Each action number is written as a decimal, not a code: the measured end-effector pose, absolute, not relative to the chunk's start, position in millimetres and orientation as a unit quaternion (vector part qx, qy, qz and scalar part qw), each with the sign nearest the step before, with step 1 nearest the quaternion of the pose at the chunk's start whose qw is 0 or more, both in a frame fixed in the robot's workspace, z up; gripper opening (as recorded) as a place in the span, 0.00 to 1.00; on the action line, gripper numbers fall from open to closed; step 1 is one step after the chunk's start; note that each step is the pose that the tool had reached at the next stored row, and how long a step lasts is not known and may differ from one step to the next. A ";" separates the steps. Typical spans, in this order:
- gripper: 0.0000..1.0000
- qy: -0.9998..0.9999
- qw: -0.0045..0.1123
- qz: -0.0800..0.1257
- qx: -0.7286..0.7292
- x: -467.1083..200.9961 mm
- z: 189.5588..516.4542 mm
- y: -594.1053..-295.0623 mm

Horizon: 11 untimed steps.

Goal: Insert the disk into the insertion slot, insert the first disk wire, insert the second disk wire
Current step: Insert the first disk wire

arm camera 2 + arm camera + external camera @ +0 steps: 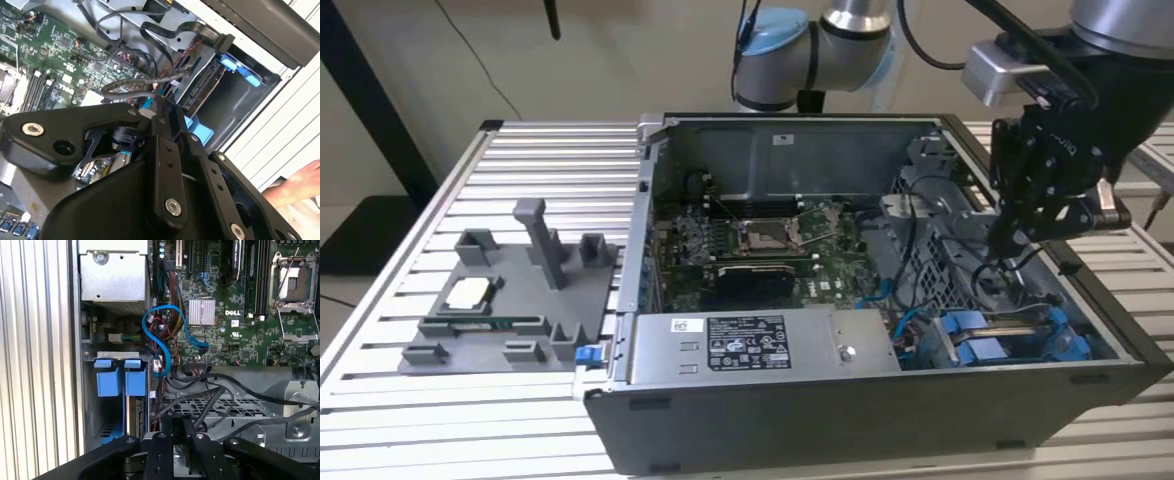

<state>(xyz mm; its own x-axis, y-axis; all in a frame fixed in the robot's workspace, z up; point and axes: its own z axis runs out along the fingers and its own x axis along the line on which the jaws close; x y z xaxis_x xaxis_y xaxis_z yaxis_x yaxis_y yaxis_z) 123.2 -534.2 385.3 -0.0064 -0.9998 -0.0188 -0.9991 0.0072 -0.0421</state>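
The disk [1014,320] lies edge-up in its blue carrier inside the insertion slot [1074,345], at the case's front corner on the exterior view's right. In the second wrist view the disk [205,92] shows its dark connector end, with the slot's grey wall [245,110] beside it. My gripper [1011,245] hangs inside the case just above and behind the disk. Its fingers [165,120] stand nearly closed, and a grey disk wire [125,87] runs into their tips. In the first wrist view the gripper [179,424] sits beside the blue carrier tabs [121,382].
A blue data cable [165,335] loops over the motherboard [761,240]. The power supply [761,340] fills the case's front. A grey fixture [507,300] with small parts sits on the slatted table at the exterior view's left. A person's hand [300,185] rests outside the case.
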 end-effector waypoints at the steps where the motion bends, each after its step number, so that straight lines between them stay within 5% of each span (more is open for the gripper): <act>1: 0.19 0.709 0.020 -0.009 -0.705 123.3 385.0 -534.6; 11: 0.19 0.709 0.004 -0.007 -0.705 133.0 381.7 -542.8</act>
